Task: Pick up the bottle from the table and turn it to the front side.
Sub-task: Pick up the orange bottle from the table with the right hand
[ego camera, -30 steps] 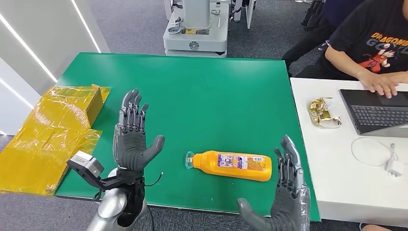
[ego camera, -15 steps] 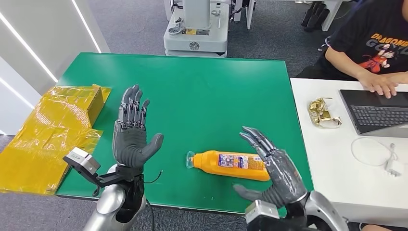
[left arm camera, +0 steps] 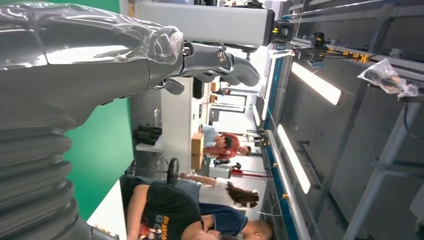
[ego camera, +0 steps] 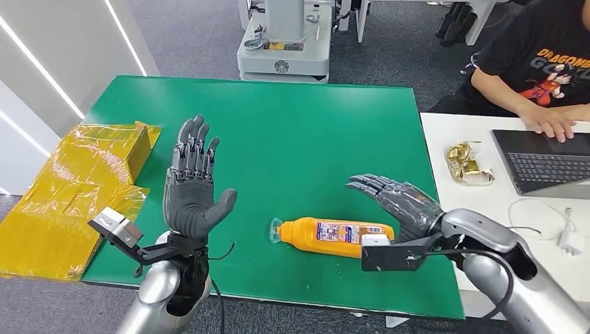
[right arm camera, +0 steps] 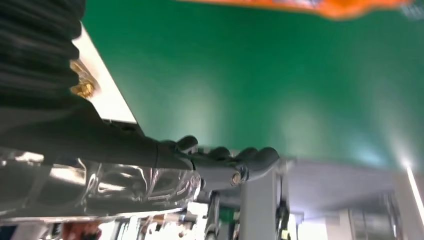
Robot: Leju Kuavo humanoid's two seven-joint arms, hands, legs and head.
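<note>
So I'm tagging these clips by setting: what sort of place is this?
Most likely an office or robotics lab. A person works at a laptop on a white desk, and another machine's base stands on grey carpet beyond the green table.

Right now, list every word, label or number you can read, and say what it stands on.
"DRAGON" over a partly cut "GO...": orange print on the person's black T-shirt.
Label on the orange bottle: print too small to read.
Round mark on the grey machine base: too small to read.
Laptop keys: unreadable.
</note>
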